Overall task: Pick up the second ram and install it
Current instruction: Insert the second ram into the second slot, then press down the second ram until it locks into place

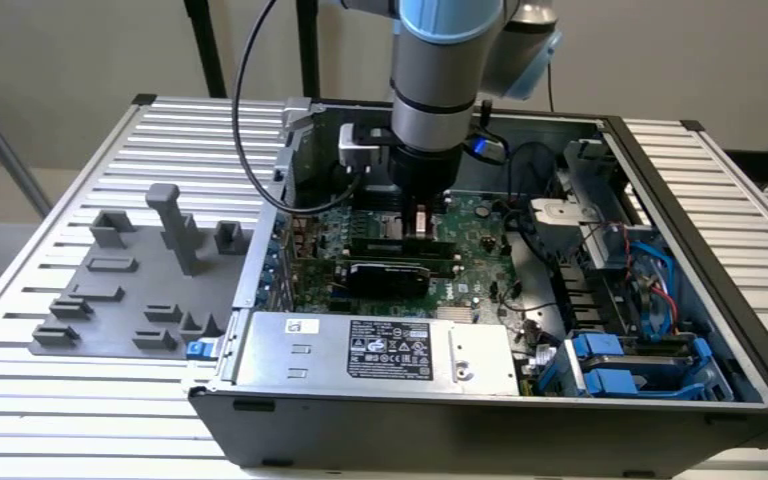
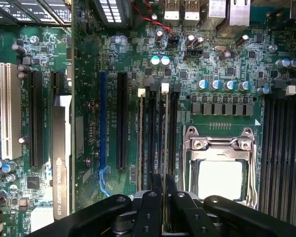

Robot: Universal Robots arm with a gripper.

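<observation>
Claw [image 2: 164, 190] low over motherboard [image 2: 212, 64]; second ram [image 2: 165, 133] seated beside CPU socket [image 2: 219, 168].

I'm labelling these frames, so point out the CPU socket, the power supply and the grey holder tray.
CPU socket [image 2: 220, 170]: wrist view, on the pale square centre inside the metal frame.
Power supply [image 1: 357, 345]: exterior view, on its silver top by the label.
Grey holder tray [image 1: 117, 300]: exterior view, on its flat base between the blocks.

In the exterior view the gripper [image 1: 418, 212] is visible below the arm's wrist, and the motherboard [image 1: 471, 235] at its 12 o'clock side is covered by the arm. In the wrist view the near end of the second ram [image 2: 164, 143] is masked by the fingers [image 2: 150, 197], and the white socket plate [image 2: 220, 178] is blurred by glare.
</observation>
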